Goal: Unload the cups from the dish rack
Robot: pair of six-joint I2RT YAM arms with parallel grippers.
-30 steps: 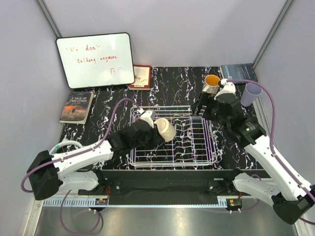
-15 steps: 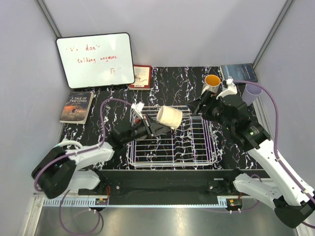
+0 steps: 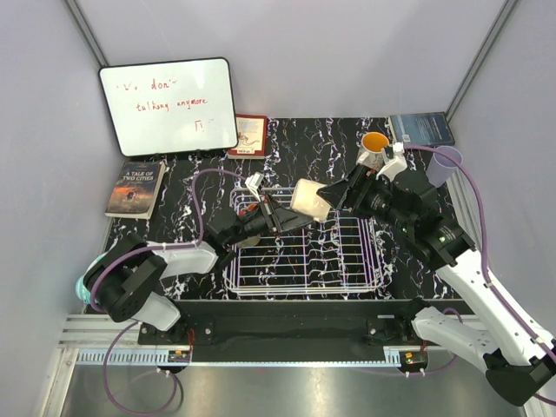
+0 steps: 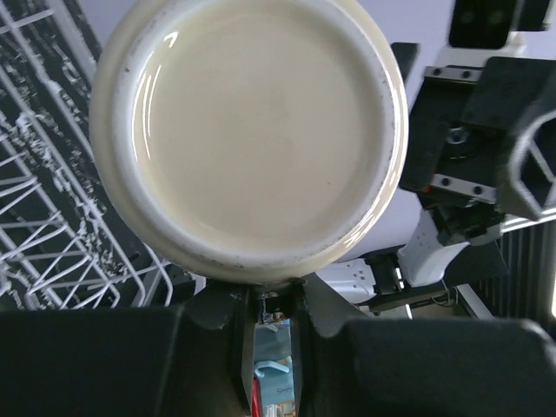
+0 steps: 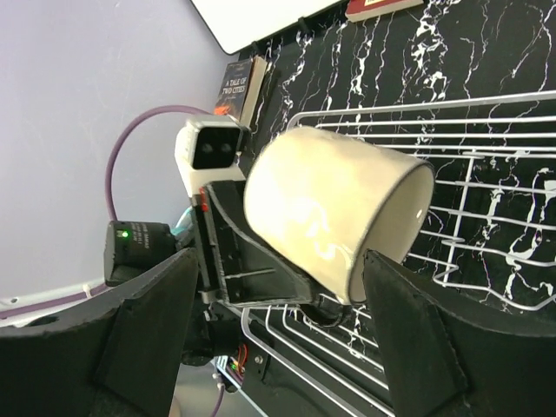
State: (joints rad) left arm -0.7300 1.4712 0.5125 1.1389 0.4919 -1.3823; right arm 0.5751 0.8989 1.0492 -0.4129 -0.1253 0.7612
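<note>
The left gripper (image 3: 280, 215) has its jaws pinched on the cream mug (image 3: 310, 199), handle hidden, above the dish rack (image 3: 347, 261); the right gripper (image 3: 337, 193) holds its jaws wide.

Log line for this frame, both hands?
left hand: shut on cream mug, above dish rack | right hand: open, flanking mug | phase: handover likely

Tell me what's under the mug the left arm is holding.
The dish rack, its wires bare below the mug, which the left gripper holds above it. No cup shows there, though the mug hides the rack's far edge right beneath it.
</note>
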